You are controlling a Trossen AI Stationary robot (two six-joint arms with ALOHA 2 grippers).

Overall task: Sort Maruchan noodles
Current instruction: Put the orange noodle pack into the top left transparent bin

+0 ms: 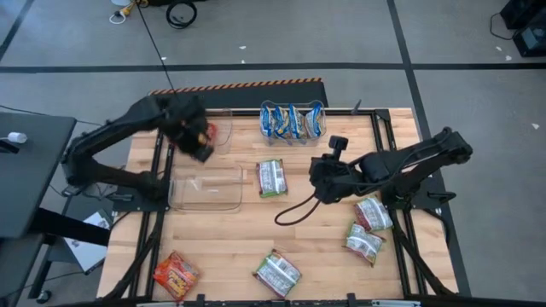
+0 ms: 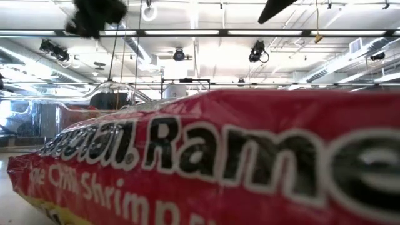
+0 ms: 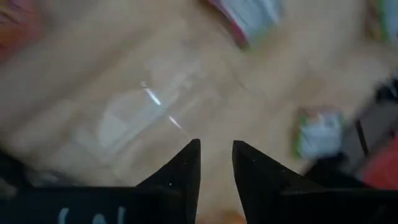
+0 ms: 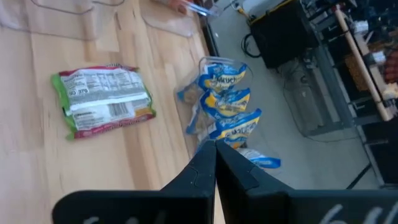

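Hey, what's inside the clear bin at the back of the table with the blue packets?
The bin holds blue-and-yellow packets standing on edge in a row; three or four show. Whatever lies beneath or between them is covered. The right tool, shut, is near it.

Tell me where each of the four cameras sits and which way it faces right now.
High: overhead, straight down on table; both arms show.
Low: table height, blocked by red packet.
Left wrist: past left gripper onto clear bin.
Right wrist: past right gripper onto blue packets, also in high view.
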